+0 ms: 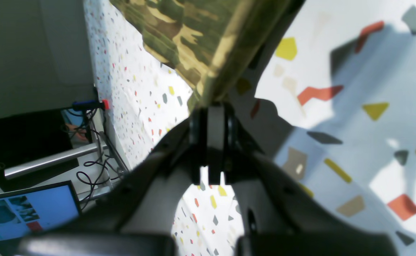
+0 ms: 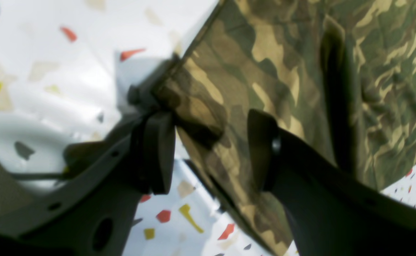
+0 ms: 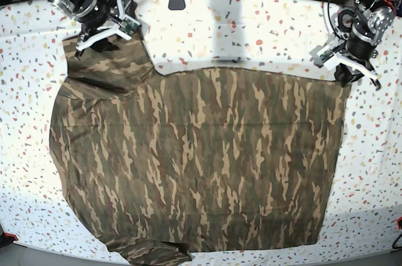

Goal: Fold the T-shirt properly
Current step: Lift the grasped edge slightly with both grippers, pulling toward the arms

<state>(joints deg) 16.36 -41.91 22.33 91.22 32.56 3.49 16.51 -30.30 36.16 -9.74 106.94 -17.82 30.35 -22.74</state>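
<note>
Camouflage cloth in brown, tan and olive, the big short-sleeved T-shirt lies spread flat over the white speckled tabletop. At the far left of the base view, the right gripper hovers at a sleeve with its fingers parted; cloth lies between them, unpinched. Far across on the right, the left gripper is clenched on the shirt's corner, the fabric rising straight from its closed tips.
</note>
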